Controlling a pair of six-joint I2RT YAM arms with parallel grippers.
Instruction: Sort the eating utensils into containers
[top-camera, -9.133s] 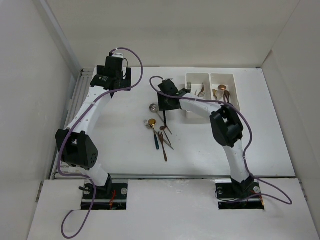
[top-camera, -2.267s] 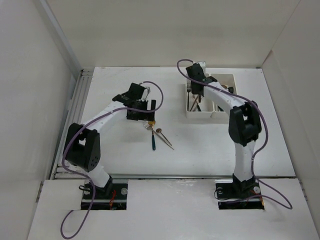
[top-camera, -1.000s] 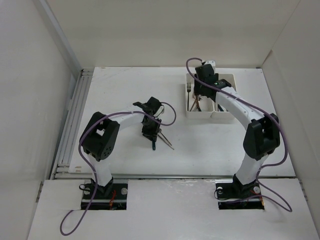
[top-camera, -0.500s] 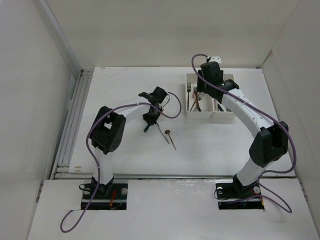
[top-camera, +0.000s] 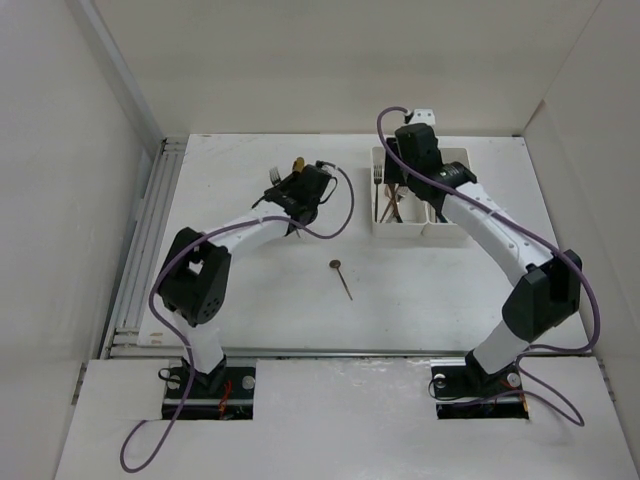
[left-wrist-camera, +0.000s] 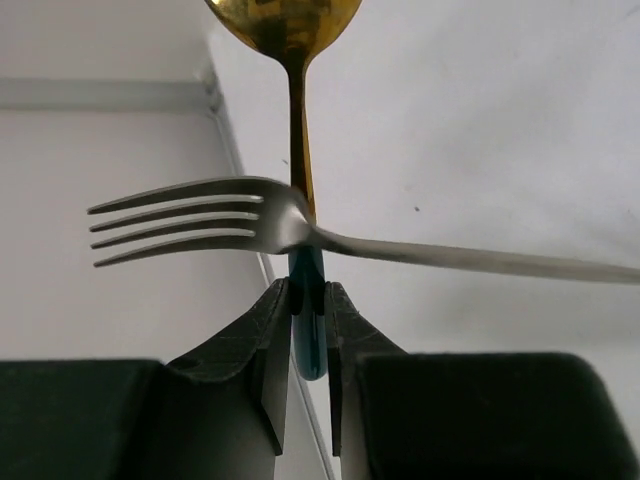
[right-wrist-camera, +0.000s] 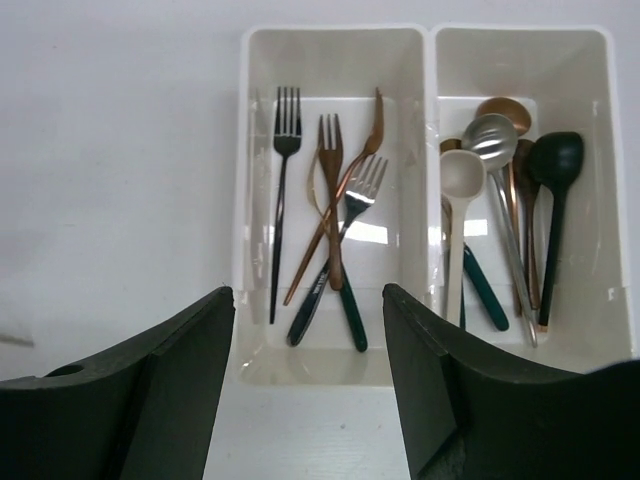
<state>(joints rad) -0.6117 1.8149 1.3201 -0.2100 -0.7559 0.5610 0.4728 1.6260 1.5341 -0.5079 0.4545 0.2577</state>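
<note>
Half a second back the left end effector (left-wrist-camera: 307, 303) sat low over the tabletop (top-camera: 240, 300). Now it is raised and has swung toward the far side. It is clenched on the teal handle of a gold spoon (left-wrist-camera: 283, 14). A silver fork (left-wrist-camera: 275, 222) crosses that spoon just above the fingertips; I cannot tell whether it is pinched too or only wedged. The right end effector (right-wrist-camera: 308, 298) has barely shifted and hangs released, fingers wide, over the tray (right-wrist-camera: 433, 150). Forks (right-wrist-camera: 331, 170) lie in the left compartment (right-wrist-camera: 330, 60) and spoons (right-wrist-camera: 487, 135) in the right compartment (right-wrist-camera: 565, 80).

One copper spoon (top-camera: 336, 265) lies mid-tabletop, well apart from the tray and both arms, with open surface all round it. The tray stands near the far right corner.

From above, the wrist hides the left load except the gold tip. The fork's handle runs off the wrist view's right edge.
</note>
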